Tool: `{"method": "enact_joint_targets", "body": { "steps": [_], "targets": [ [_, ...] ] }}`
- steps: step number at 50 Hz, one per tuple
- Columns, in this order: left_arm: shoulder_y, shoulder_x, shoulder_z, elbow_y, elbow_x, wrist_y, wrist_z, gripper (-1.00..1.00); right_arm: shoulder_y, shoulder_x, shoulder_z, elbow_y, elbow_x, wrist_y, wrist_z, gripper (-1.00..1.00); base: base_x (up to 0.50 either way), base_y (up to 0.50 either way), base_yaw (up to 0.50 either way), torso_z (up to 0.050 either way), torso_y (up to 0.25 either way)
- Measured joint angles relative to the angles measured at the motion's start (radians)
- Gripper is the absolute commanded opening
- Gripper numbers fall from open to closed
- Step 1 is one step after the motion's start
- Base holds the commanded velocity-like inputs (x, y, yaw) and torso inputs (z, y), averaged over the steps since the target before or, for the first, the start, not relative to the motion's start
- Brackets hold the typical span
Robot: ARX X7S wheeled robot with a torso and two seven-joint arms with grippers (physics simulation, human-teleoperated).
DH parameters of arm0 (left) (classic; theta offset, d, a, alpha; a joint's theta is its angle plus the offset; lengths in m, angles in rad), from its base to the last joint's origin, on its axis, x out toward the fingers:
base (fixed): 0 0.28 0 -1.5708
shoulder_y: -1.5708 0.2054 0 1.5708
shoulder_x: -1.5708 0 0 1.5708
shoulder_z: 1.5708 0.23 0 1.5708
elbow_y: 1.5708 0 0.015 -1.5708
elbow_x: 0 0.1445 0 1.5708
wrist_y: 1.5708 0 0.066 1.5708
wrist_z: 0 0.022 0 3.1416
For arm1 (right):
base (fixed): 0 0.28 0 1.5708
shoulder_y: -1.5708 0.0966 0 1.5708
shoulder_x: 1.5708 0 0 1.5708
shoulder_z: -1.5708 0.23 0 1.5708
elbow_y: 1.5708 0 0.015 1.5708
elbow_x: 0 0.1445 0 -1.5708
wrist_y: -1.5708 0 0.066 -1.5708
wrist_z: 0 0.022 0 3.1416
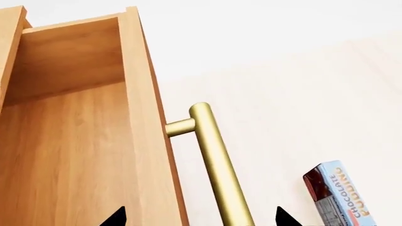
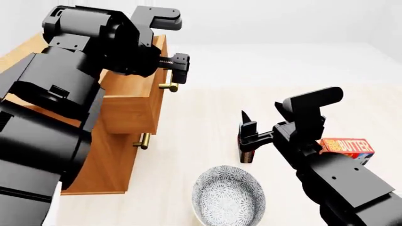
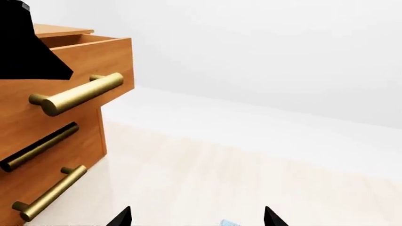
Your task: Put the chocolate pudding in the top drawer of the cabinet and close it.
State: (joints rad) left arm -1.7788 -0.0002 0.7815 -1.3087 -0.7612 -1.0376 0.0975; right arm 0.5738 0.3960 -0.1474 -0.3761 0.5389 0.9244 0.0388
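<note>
The cabinet point(image 2: 119, 155) is seen with its top drawer point(image 2: 129, 110) pulled out. The left gripper point(image 2: 179, 70), spread, hangs by the brass handle point(image 1: 217, 160). The right gripper point(image 2: 247, 136), spread, straddles the upright chocolate pudding point(image 2: 247, 155) on the tabletop point(image 2: 207, 108); a square, centred pinch is advised.

Cabinet point(image 2: 119, 141), left of the head view: orange-brown wood grain. Drawer handle point(image 1: 217, 160): brass gold. Pudding carton point(image 1: 339, 195), lower right in left wrist view: dark red-brown, pale blue, orange lettering. Bowl point(image 2: 227, 197): grey-white speckled pattern. Butter box point(image 2: 347, 147): orange-red. Arms black. Floor point(image 2: 201, 122) pale cream.
</note>
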Motion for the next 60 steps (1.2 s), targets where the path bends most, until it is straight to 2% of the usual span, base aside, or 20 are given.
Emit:
{"method": "enact_joint_targets", "body": {
  "steps": [12, 27, 47, 55, 60],
  "targets": [
    [0.019, 0.0, -0.136, 0.0, 0.136, -0.016, 0.034, 1.0, 0.0, -0.004, -0.013, 0.026, -0.006, -0.017, -0.005, 1.0, 0.0, 0.0, 0.0, 0.0, 0.0],
    [0.039, 0.0, -0.205, 0.0, 0.213, -0.024, 0.048, 1.0, -0.003, -0.004, -0.021, 0.044, -0.008, -0.03, -0.007, 1.0, 0.0, 0.0, 0.0, 0.0, 0.0],
    [0.043, -0.003, -0.203, 0.004, 0.206, -0.027, 0.076, 1.0, -0.001, -0.001, -0.027, 0.055, -0.005, -0.035, -0.007, 1.0, 0.0, 0.0, 0.0, 0.0, 0.0],
    [0.042, -0.004, -0.132, 0.005, 0.12, -0.016, 0.092, 1.0, -0.002, 0.003, -0.027, 0.056, 0.002, -0.032, -0.009, 1.0, 0.0, 0.0, 0.0, 0.0, 0.0],
    [0.04, -0.004, -0.045, 0.006, 0.022, 0.001, 0.091, 1.0, -0.005, 0.005, -0.024, 0.057, 0.007, -0.033, -0.01, 1.0, 0.0, 0.0, 0.0, 0.0, 0.0]
  ]
}}
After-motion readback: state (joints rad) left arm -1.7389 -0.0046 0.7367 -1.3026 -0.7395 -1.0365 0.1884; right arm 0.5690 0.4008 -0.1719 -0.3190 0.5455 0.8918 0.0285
